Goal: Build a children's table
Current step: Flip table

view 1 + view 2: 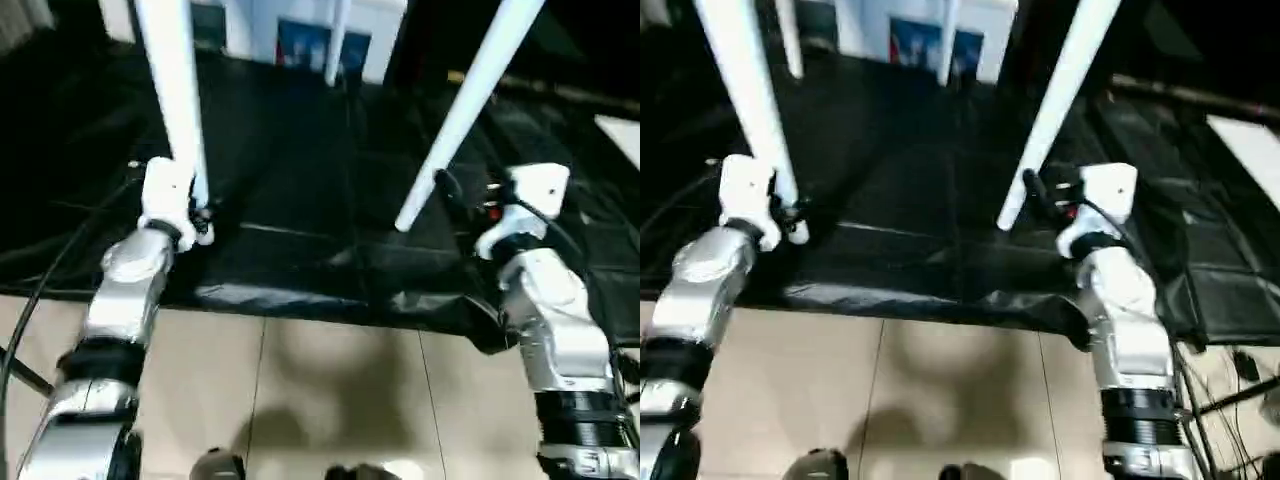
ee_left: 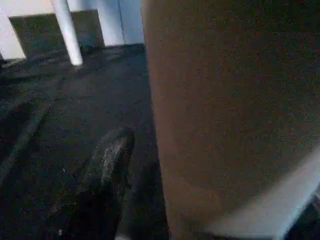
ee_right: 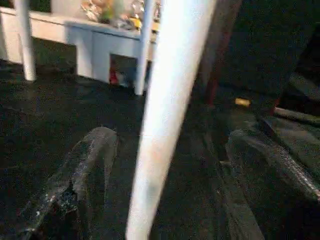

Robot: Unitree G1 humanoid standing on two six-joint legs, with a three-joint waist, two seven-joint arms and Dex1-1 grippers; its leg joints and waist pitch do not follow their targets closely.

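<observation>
Legs, four, stand on black mat (image 1: 300, 250); both end effectors (image 1: 203, 222) (image 1: 1035, 190) released beside two

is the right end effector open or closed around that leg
Open: in the right wrist view its two black fingers stand apart either side of the white leg, with gaps showing.

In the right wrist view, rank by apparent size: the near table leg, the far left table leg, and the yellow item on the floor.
1. Near table leg, though its closeness to the camera inflates it.
2. Far left table leg.
3. Yellow item, a small spot.
</observation>
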